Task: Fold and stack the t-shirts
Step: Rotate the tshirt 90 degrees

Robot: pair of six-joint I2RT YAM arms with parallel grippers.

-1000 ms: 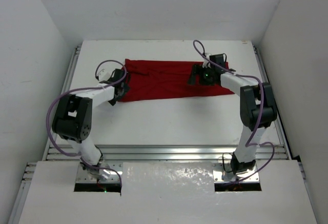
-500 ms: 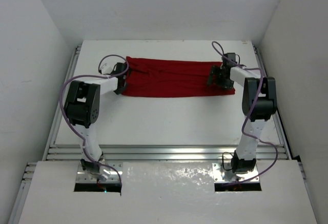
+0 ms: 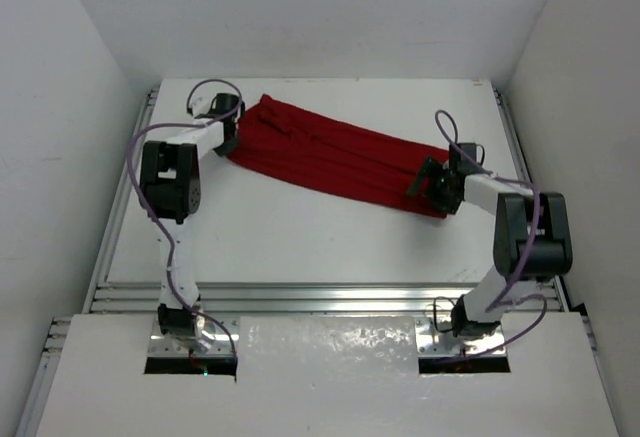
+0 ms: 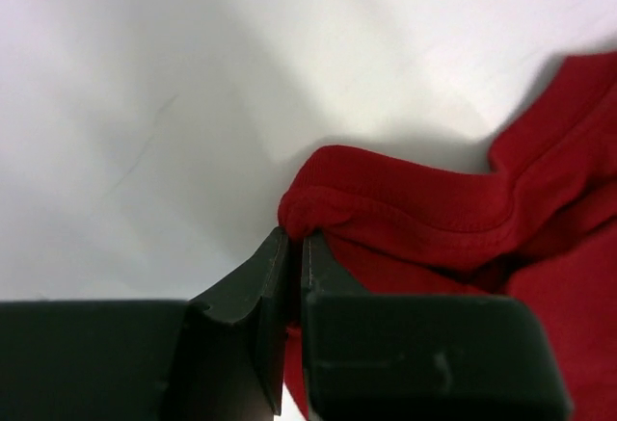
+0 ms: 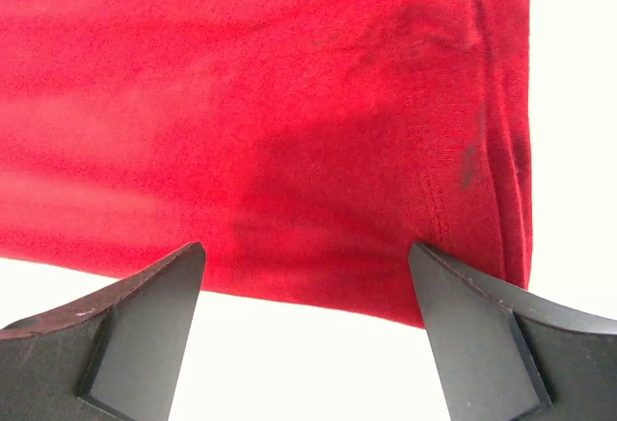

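- The t-shirt [image 3: 335,160], dark red, lies on the white table [image 3: 300,242] as a long, narrow band. It runs aslant from the upper left of the overhead view down to the right middle.
- The cloth shows lengthwise creases and lies mostly flat on the table.
- The left gripper [image 3: 232,137] sits at the upper-left end of the band, near the far left corner of the table.
- In the left wrist view, the left gripper [image 4: 292,246] has its fingers pressed together, pinching a small fold of the t-shirt [image 4: 434,228] at its stitched hem. The hem bunches up just above the fingertips, with bare table [image 4: 145,103] to the left and above.
- The right gripper [image 3: 428,179] is at the lower-right end of the band.
- In the right wrist view, the right gripper [image 5: 307,248] has its fingers spread wide and holds nothing. One finger sits at the lower left of the frame and the other at the lower right.
- Between them lies the near edge of the t-shirt [image 5: 241,103], with a seam and the cloth's end on the right. White table [image 5: 289,354] shows below it.
- I cannot tell whether the right fingertips touch the cloth.
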